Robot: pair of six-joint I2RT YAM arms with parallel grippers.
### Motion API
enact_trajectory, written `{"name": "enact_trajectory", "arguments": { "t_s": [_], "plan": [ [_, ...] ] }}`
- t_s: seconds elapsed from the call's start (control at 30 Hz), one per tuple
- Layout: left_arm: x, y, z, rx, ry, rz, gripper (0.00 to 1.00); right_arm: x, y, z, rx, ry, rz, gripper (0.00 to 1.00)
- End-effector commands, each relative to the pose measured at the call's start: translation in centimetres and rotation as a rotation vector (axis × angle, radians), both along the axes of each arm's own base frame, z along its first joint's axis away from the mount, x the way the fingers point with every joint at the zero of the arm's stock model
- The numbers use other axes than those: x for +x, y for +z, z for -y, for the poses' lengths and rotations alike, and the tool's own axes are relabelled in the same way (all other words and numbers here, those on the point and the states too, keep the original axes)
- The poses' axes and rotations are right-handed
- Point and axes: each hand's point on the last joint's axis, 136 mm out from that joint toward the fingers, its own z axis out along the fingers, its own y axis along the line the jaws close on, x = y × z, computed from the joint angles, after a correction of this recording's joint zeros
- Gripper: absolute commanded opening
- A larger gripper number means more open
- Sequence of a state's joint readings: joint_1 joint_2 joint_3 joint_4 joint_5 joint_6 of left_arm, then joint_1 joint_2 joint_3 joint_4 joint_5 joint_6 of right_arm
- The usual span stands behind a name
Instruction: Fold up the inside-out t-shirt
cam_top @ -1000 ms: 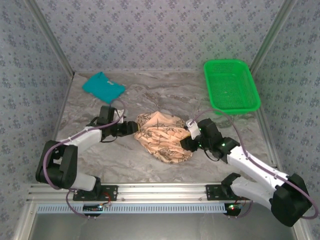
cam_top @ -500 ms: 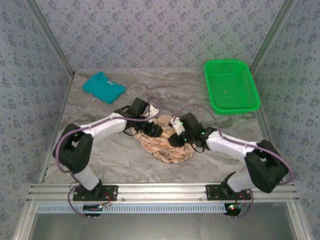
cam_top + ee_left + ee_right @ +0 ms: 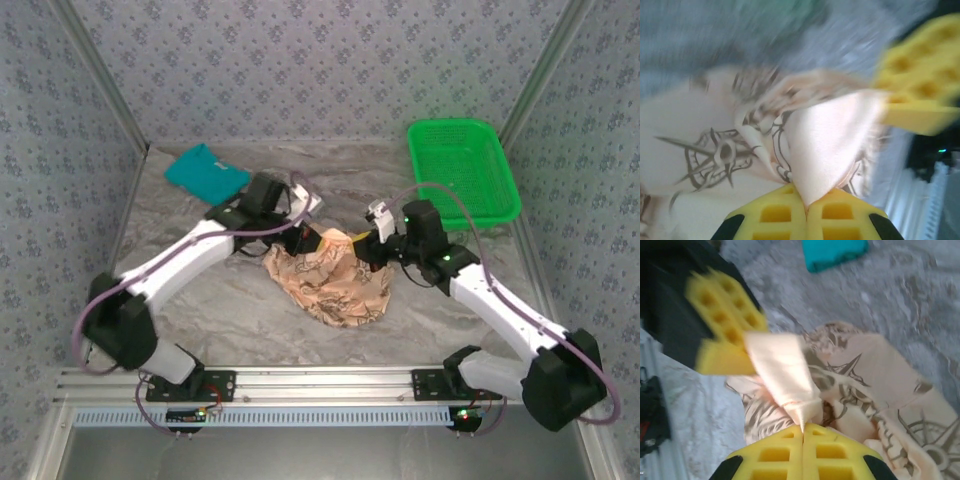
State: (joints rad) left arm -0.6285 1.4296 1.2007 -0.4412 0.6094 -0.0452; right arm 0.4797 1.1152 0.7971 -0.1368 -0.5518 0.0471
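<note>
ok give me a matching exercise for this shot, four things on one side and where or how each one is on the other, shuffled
1 printed t-shirt
2 teal shirt
3 green basket
4 left gripper

a far right of the table
b shut on a pinch of cloth
c crumpled at mid-table
d far left of the table

Pairs: 1-c, 2-d, 3-a, 4-b

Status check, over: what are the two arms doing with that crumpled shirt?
Left gripper shut on t-shirt, pale fold. Right gripper shut on same fold. Cloth crumpled, not yet folded. Teal shirt, green basket apart.
</note>
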Motion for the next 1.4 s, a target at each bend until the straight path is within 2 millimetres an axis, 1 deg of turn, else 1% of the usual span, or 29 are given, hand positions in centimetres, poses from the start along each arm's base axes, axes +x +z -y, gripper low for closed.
{"name": "enact_trajectory", "arguments": {
  "t_s": [0.0,0.03,0.07,0.1,0.13,0.17,0.23,0.3,0.37,0.43,0.5,0.53,0.6,0.63,0.7,0.77,0.8,0.87,0.9,0.93,0.97,1.0,1.03,1.07,1.1,1.27,1.33,1.37],
  "plan": [
    [-2.0,2.7,0.1,-0.166,-0.060,0.051,0.00,-1.4,-2.4,1.0,-0.085,0.031,-0.027,0.06],
    [-1.4,1.7,-0.4,-0.176,-0.024,0.037,0.00,-0.9,-4.2,1.7,-0.144,-0.019,-0.036,0.07],
    [-0.9,0.3,-1.0,-0.172,0.014,-0.005,0.00,-0.3,-5.9,2.1,-0.197,-0.066,-0.058,0.11],
    [-0.8,-1.1,-1.2,-0.169,0.024,-0.044,0.00,0.2,-7.7,2.7,-0.253,-0.112,-0.090,0.19],
    [-0.8,-2.7,-1.4,-0.157,0.022,-0.083,0.00,0.5,-9.3,3.0,-0.298,-0.138,-0.134,0.30],
    [-1.2,-4.4,-1.4,-0.137,0.012,-0.122,0.00,0.4,-10.5,2.8,-0.322,-0.121,-0.175,0.35],
    [-2.0,-7.0,-1.3,-0.125,-0.015,-0.202,0.00,0.2,-11.3,2.2,-0.360,-0.100,-0.184,0.37],
    [-2.6,-9.0,-1.2,-0.112,-0.018,-0.267,0.00,-0.2,-10.7,1.2,-0.381,-0.065,-0.114,0.39],
    [-3.0,-10.3,-1.3,-0.103,-0.011,-0.307,0.00,-0.9,-9.7,0.4,-0.392,-0.006,-0.027,0.40],
    [-3.4,-10.6,-1.5,-0.104,-0.013,-0.317,0.00,-1.2,-8.4,-0.1,-0.381,0.021,0.047,0.42],
    [-3.6,-10.2,-1.6,-0.113,-0.016,-0.309,0.00,-1.9,-7.1,-0.8,-0.338,0.061,0.089,0.44],
    [-3.7,-9.9,-1.6,-0.118,-0.019,-0.302,0.00,-2.8,-6.7,-1.5,-0.318,0.111,0.110,0.45],
    [-3.9,-9.5,-1.7,-0.120,-0.026,-0.301,0.00,-3.6,-6.2,-2.7,-0.314,0.155,0.146,0.47],
    [-4.1,-9.4,-1.8,-0.117,-0.029,-0.303,0.01,-4.0,-6.3,-3.4,-0.319,0.177,0.160,0.47],
    [-4.2,-9.3,-1.7,-0.117,-0.038,-0.313,0.01,-4.3,-6.6,-4.5,-0.318,0.185,0.170,0.47],
    [-4.4,-8.9,-1.6,-0.130,-0.052,-0.318,0.01,-4.1,-7.3,-5.4,-0.308,0.170,0.158,0.47],
    [-4.4,-8.8,-1.5,-0.136,-0.057,-0.319,0.01,-4.0,-8.1,-5.6,-0.318,0.163,0.142,0.46],
    [-4.8,-8.3,-1.4,-0.150,-0.081,-0.316,0.01,-3.1,-9.9,-5.4,-0.359,0.117,0.105,0.44],
    [-4.9,-8.2,-1.6,-0.148,-0.087,-0.308,0.01,-2.9,-10.5,-5.3,-0.369,0.115,0.090,0.42],
    [-5.1,-8.2,-1.7,-0.143,-0.091,-0.297,0.01,-2.6,-11.0,-5.0,-0.382,0.101,0.077,0.35],
    [-5.1,-8.0,-1.8,-0.141,-0.094,-0.286,0.01,-2.6,-11.3,-4.8,-0.385,0.096,0.066,0.23],
    [-5.2,-7.8,-1.9,-0.142,-0.095,-0.277,0.00,-2.5,-11.3,-4.5,-0.387,0.096,0.061,0.12],
    [-5.3,-7.7,-2.0,-0.144,-0.102,-0.262,0.01,-2.5,-11.1,-4.2,-0.383,0.088,0.065,0.04],
    [-5.4,-7.7,-2.2,-0.138,-0.097,-0.240,0.01,-2.4,-10.8,-3.7,-0.372,0.078,0.070,0.00],
    [-5.2,-7.9,-2.5,-0.129,-0.084,-0.212,0.01,-2.5,-10.3,-3.4,-0.348,0.076,0.069,0.00],
    [-3.5,-9.5,-4.8,-0.041,0.061,-0.028,0.01,-4.0,-6.3,-2.0,-0.158,0.113,0.058,0.00],
    [-2.9,-9.8,-5.5,-0.014,0.107,0.031,0.07,-4.3,-5.7,-1.3,-0.136,0.099,0.055,0.00],
    [-2.8,-9.7,-5.7,-0.011,0.114,0.056,0.12,-4.8,-5.7,-1.1,-0.134,0.112,0.051,0.00]
  ]
}}
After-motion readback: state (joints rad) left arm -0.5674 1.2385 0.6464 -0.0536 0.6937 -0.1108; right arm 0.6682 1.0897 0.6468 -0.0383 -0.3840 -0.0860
